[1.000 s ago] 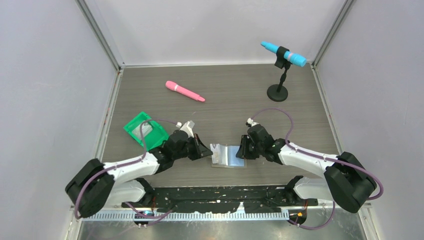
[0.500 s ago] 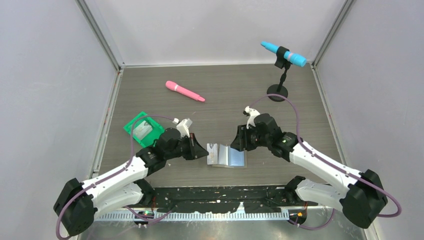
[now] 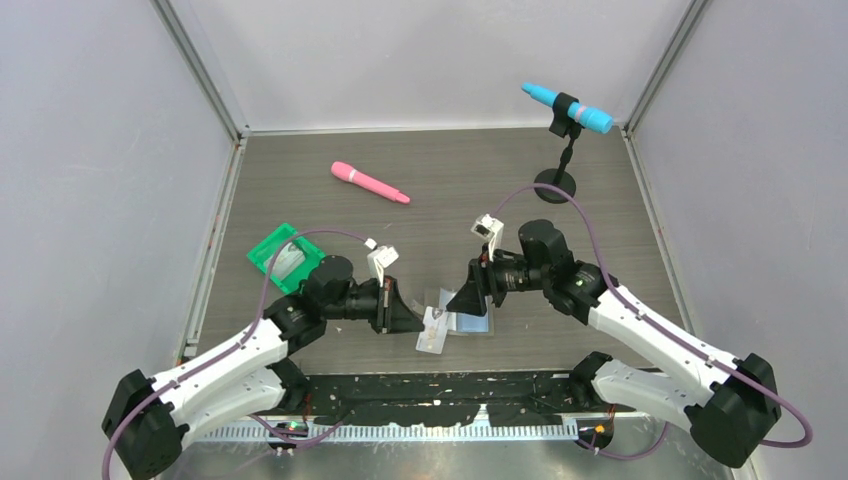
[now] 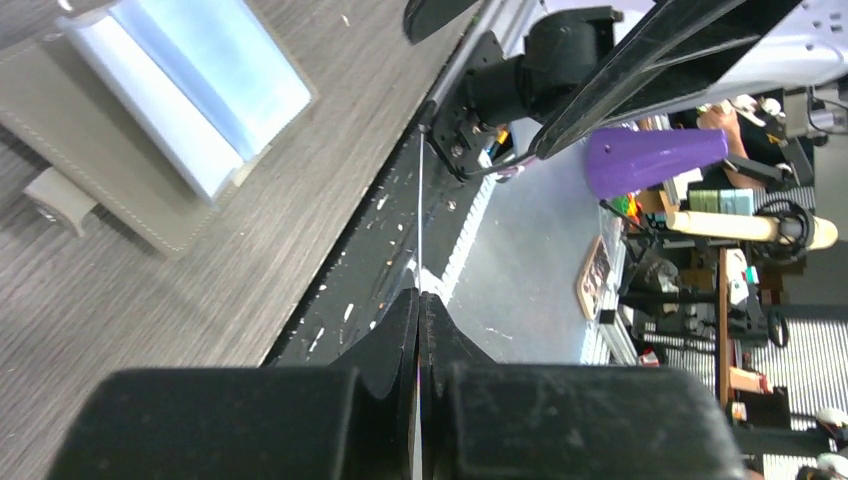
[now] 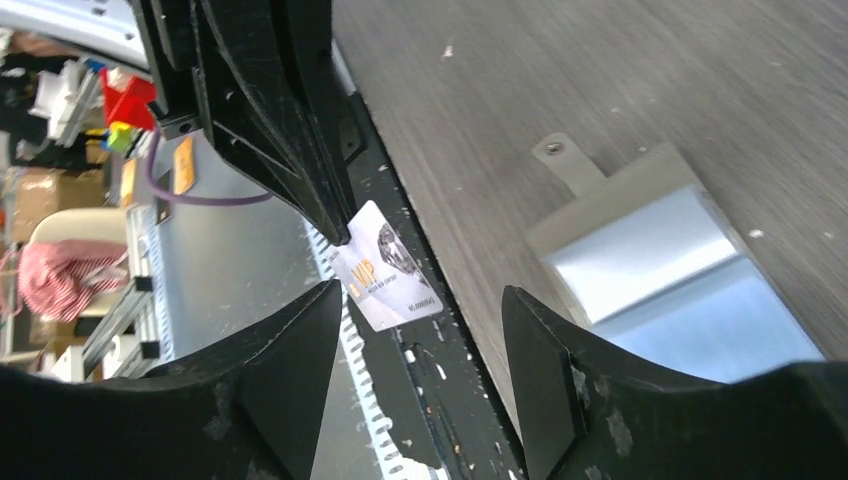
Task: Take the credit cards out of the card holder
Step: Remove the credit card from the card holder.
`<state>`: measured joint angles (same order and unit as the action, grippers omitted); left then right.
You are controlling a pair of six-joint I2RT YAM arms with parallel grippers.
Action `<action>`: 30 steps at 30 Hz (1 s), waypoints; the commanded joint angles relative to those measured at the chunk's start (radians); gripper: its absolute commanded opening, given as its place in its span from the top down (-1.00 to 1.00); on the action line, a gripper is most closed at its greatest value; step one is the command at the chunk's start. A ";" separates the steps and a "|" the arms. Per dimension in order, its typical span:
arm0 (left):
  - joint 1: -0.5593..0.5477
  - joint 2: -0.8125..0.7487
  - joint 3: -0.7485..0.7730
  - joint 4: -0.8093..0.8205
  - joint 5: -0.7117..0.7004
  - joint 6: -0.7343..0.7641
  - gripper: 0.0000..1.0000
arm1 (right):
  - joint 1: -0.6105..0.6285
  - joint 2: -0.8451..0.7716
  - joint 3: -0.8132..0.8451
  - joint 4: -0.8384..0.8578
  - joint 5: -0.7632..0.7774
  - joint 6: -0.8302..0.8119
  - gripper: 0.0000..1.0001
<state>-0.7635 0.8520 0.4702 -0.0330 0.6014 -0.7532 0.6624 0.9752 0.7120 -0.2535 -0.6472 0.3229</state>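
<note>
One thin rectangular credit card (image 5: 388,268) pinched in left jaws — right jaws stand wide.

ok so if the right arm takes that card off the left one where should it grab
Probably the free end of the credit card, away from the corner that the left fingers pinch. It is thin and held up off the table with both faces exposed, so come from the right and close across its faces.
</note>
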 commanded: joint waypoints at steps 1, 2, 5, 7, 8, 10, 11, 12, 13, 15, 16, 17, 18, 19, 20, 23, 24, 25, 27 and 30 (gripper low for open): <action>0.004 -0.026 0.032 0.067 0.106 0.018 1.00 | -0.004 0.032 0.008 0.099 -0.176 0.005 -0.33; 0.004 -0.030 0.029 0.076 0.108 0.013 1.00 | -0.005 0.036 -0.004 0.127 -0.201 0.012 -0.32; 0.004 -0.035 0.020 0.099 0.112 -0.001 1.00 | -0.004 0.058 -0.016 0.148 -0.238 0.027 -0.19; 0.004 -0.032 0.018 0.104 0.115 -0.004 1.00 | -0.005 0.066 -0.026 0.173 -0.255 0.041 -0.09; 0.004 -0.031 0.018 0.109 0.118 -0.008 1.00 | -0.004 0.069 -0.029 0.179 -0.264 0.049 -0.06; 0.004 -0.027 0.015 0.129 0.128 -0.017 1.00 | -0.004 0.079 -0.041 0.200 -0.291 0.062 -0.02; 0.004 -0.026 0.014 0.134 0.131 -0.019 1.00 | -0.004 0.083 -0.048 0.204 -0.300 0.064 0.00; 0.004 -0.024 0.015 0.138 0.133 -0.021 1.00 | -0.004 0.083 -0.052 0.206 -0.302 0.066 0.05; 0.004 -0.024 0.017 0.140 0.134 -0.023 1.00 | -0.004 0.083 -0.061 0.220 -0.307 0.070 0.10; 0.004 -0.020 0.018 0.142 0.138 -0.024 1.00 | -0.004 0.083 -0.073 0.259 -0.321 0.090 0.39; 0.004 -0.018 0.018 0.144 0.137 -0.026 1.00 | -0.004 0.083 -0.077 0.278 -0.328 0.113 0.60; 0.004 -0.017 0.017 0.146 0.136 -0.026 1.00 | -0.004 0.081 -0.087 0.313 -0.338 0.126 0.70; 0.004 -0.017 0.016 0.147 0.132 -0.028 1.00 | -0.004 0.078 -0.093 0.329 -0.339 0.151 0.84; 0.004 -0.018 0.015 0.147 0.123 -0.031 1.00 | -0.004 0.076 -0.101 0.347 -0.333 0.160 0.87; 0.004 -0.023 0.014 0.141 0.096 -0.035 0.95 | -0.004 0.071 -0.105 0.352 -0.326 0.174 0.89; 0.014 -0.058 0.004 0.111 -0.029 -0.073 0.22 | -0.006 0.065 -0.154 0.482 -0.290 0.264 0.90; 0.024 -0.076 0.005 0.097 -0.066 -0.085 0.02 | -0.007 0.068 -0.164 0.523 -0.284 0.340 0.89; 0.034 -0.098 0.009 0.080 -0.093 -0.090 -0.26 | -0.008 0.070 -0.170 0.581 -0.268 0.371 0.90; 0.050 -0.147 0.018 0.040 -0.156 -0.090 -0.48 | -0.009 0.067 -0.162 0.600 -0.206 0.432 0.90; 0.054 -0.215 0.006 0.036 -0.247 -0.111 -0.54 | -0.009 0.036 -0.171 0.653 -0.092 0.530 0.90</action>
<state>-0.7223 0.7170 0.4683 0.0090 0.5064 -0.8337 0.6575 1.0557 0.5396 0.2161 -0.8780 0.6788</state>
